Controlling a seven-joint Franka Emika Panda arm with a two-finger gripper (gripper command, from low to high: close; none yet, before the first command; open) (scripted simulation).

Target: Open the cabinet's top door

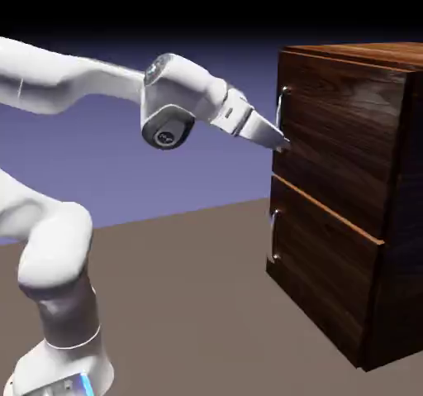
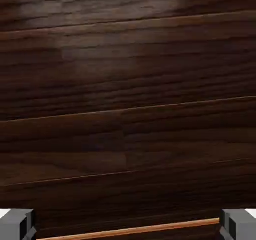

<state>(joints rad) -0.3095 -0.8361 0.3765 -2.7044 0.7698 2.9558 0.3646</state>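
Observation:
The dark brown wood-grain cabinet [image 1: 347,196] stands at the right of the exterior view. Its top door [image 1: 335,138] is shut flush, with a vertical silver handle [image 1: 281,107] at its left edge. My gripper [image 1: 281,142] reaches in from the left, its tips at the lower end of that handle, close to the door's face. In the hand view the top door's wood [image 2: 128,93] fills the picture. The gripper [image 2: 128,226] is open, with grey fingertips [image 2: 17,224] far apart at the bottom corners and only wood between them. The handle is hidden in the hand view.
Below the top door sits the lower panel [image 1: 322,279] with its own small handle [image 1: 273,233]. An orange seam [image 2: 130,230] between the two panels shows low in the hand view. The brown table [image 1: 190,303] lies under the arm.

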